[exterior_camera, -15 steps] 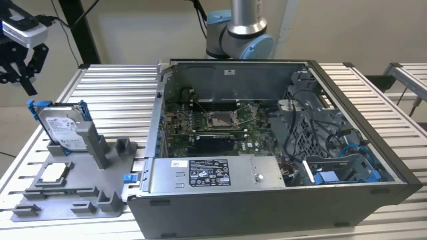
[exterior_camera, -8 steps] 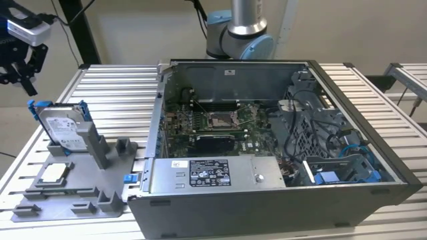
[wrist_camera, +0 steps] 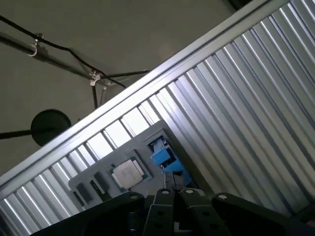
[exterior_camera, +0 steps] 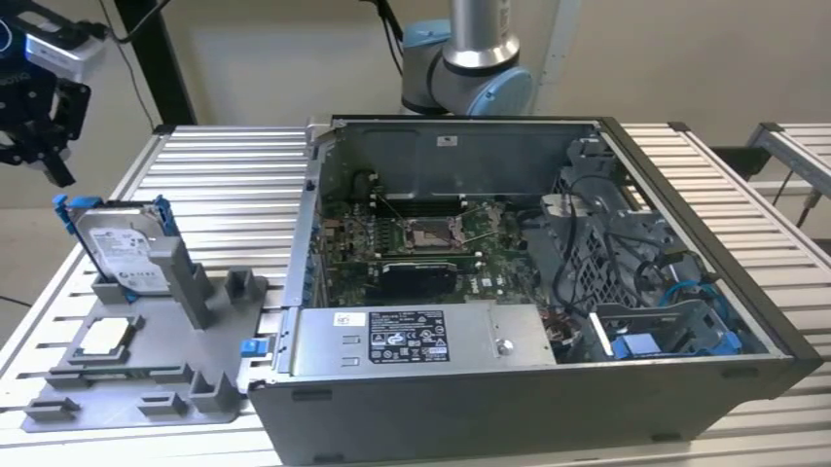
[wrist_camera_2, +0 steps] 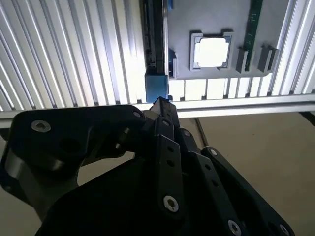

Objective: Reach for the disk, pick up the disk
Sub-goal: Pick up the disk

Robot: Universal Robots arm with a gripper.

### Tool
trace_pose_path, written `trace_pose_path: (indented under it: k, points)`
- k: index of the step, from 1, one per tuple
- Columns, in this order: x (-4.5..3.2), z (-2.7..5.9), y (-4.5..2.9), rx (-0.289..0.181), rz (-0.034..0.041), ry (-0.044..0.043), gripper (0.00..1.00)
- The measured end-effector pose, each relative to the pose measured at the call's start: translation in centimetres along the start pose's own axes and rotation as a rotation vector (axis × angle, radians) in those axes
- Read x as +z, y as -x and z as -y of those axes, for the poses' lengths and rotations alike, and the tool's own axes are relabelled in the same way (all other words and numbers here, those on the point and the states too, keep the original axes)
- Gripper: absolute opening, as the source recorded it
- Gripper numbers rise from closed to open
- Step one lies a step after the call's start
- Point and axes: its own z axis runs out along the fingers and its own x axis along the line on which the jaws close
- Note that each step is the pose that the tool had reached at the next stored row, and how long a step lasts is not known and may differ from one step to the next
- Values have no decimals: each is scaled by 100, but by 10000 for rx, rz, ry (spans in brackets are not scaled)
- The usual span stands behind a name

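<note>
Gripper (exterior_camera: 37,161) above disk (exterior_camera: 124,243), apart

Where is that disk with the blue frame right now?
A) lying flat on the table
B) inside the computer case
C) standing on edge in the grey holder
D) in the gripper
C: the disk stands on edge in the grey holder, with the gripper above it and apart.

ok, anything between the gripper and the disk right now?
Nothing. In the exterior view the gripper hangs above the upright disk, toward the exterior view's left, and only bare air lies between them.
</note>
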Motion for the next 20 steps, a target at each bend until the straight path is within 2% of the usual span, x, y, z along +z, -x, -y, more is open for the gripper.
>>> trace_pose_path:
  k: [20]
  points:
    - [4, 1, 1, -3276, 3, -122, 0]
